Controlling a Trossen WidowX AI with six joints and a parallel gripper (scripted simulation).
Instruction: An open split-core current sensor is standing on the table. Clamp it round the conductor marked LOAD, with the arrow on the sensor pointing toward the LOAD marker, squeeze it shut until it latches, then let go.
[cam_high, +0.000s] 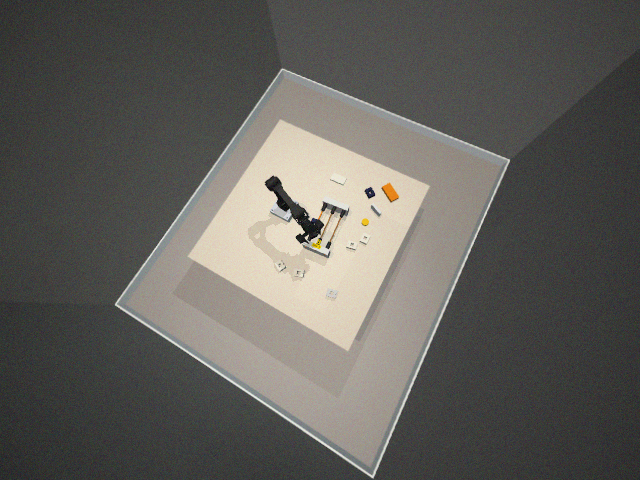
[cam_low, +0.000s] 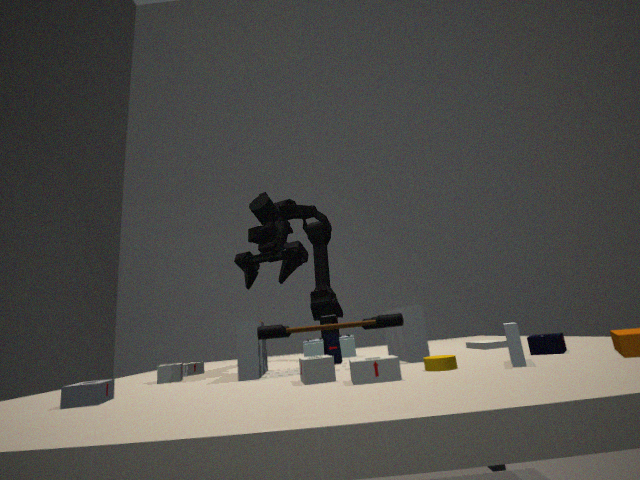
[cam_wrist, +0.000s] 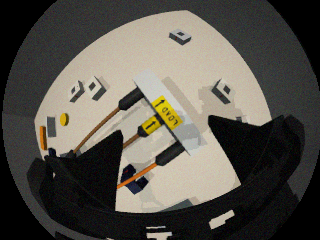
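Fingers (cam_high: 309, 240) (cam_low: 264, 286) spread wide with nothing between them, I hover above the table (cam_high: 232, 248) (cam_low: 206, 413) (cam_wrist: 200, 65), over the frame end whose white block (cam_high: 321, 252) (cam_low: 248, 356) (cam_wrist: 150, 82) carries a yellow LOAD marker (cam_high: 317, 244) (cam_wrist: 165, 111). The dark blue sensor (cam_low: 331, 346) (cam_wrist: 134, 180), with a red arrow on its side, stands on the table near the orange wire (cam_high: 320, 215) (cam_wrist: 135, 179), apart from me and not clamped round the middle wire (cam_high: 327, 225) (cam_wrist: 131, 141), whose black sleeve wears a yellow arrow tag (cam_wrist: 150, 125). Pale square blocks (cam_high: 352, 245) (cam_low: 375, 369) (cam_wrist: 95, 88) and a yellow disc (cam_high: 364, 222) (cam_low: 439, 363) (cam_wrist: 64, 119) lie beyond the wires.
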